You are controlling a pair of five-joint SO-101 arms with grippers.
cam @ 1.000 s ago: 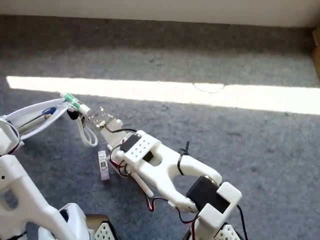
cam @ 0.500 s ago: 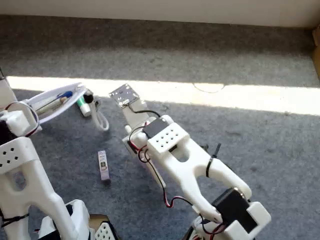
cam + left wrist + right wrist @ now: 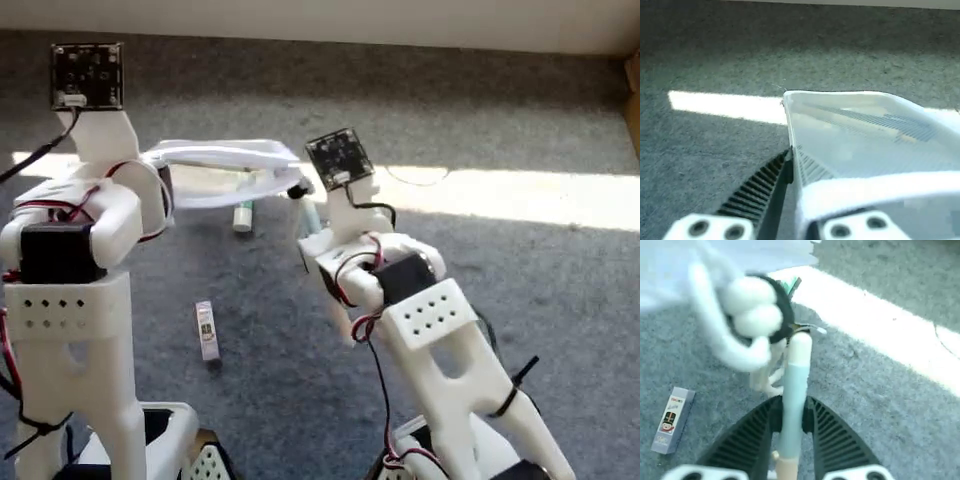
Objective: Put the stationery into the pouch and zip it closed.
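Right hand (image 3: 791, 407) clenched on pen (image 3: 793, 367), barrel pointing straight ahead | pouch (image 3: 855, 145) just beyond pen tip, held above carpet (image 3: 520, 290) | left hand (image 3: 792, 167) clamps pouch's far end

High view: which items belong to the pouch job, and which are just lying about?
Job:
pouch, clamped in left gripper
pen, clamped in right gripper
green-tipped marker below the pouch
small box on the carpet

Lying about:
thin thread loop in the sunlit strip
brown edge at far right
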